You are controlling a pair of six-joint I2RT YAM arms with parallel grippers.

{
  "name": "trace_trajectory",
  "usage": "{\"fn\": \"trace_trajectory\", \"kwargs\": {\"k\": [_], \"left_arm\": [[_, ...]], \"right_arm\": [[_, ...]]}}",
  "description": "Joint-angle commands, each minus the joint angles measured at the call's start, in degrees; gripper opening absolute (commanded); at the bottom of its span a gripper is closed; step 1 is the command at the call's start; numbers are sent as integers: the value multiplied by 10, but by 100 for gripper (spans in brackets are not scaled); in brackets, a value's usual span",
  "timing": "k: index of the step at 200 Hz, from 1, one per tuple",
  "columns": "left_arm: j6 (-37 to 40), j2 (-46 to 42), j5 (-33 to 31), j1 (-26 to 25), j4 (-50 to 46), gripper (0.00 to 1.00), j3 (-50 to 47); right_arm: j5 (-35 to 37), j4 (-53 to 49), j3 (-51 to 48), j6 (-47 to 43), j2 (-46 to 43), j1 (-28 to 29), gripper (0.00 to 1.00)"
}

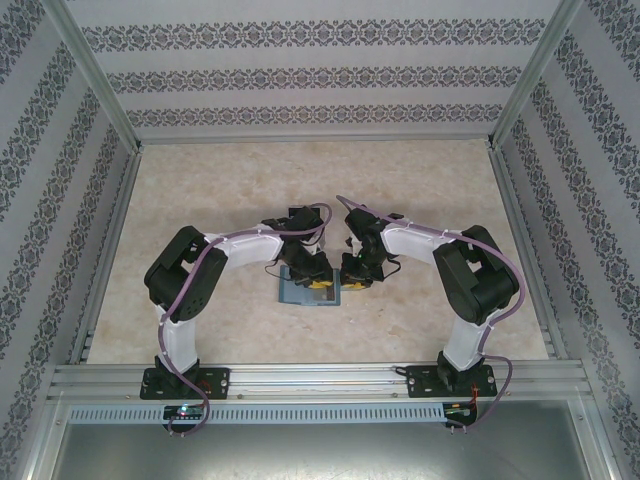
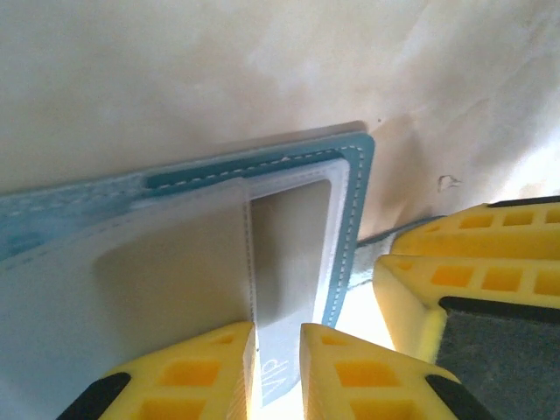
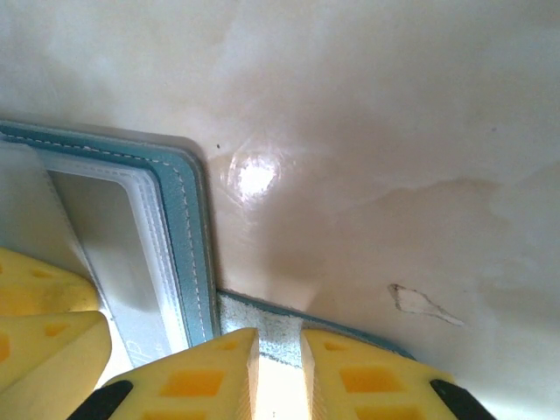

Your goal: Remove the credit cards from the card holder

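The teal-blue card holder (image 1: pixel 298 291) lies open on the table between my two grippers, its grey-blue inside facing up (image 2: pixel 175 289) with a stitched teal border (image 3: pixel 188 227). A pale grey credit card (image 2: pixel 289 254) marked "VIP" sits in the right-hand window pocket, and its near end runs between the yellow fingers of my left gripper (image 2: pixel 277 354), which is slightly open. My right gripper (image 3: pixel 278 354) is slightly open at the holder's grey strap tab (image 3: pixel 267 325) at the right edge. The right gripper's fingers (image 2: pixel 472 271) stand close beside the left gripper. No dark card is visible.
The beige marbled tabletop (image 1: pixel 320 180) surrounds the holder, with a small scuff mark (image 3: pixel 418 302) to its right. Patterned walls (image 1: pixel 320 70) and aluminium frame rails (image 1: pixel 320 375) enclose the workspace. Both arms bend inward and nearly meet at the table's middle.
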Motion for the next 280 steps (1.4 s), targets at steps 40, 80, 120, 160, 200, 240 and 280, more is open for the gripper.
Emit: {"fn": "trace_trajectory", "kwargs": {"k": [40,80,120,160,200,240,280], "left_arm": [[54,0,-123,-23,-157,24,58],[67,13,-166,-36,-211,27,110],[79,32,-205,-44,-251,30,141],[56,7,-134,-45,-175,27,115],[24,10,-57,-44,-94,22,87],[12,21,-28,-44,-57,21,71],[10,32,-22,-41,-47,20,67]], "right_arm": [[14,-11,-3,-11,17,4,22],[14,-11,-2,-13,21,4,22],[14,-11,-3,-13,21,3,22],[14,-10,-4,-14,23,3,22],[12,-8,-4,-14,23,3,22],[13,-9,-4,-14,22,3,22],[13,-10,-3,-14,22,3,22]]}}
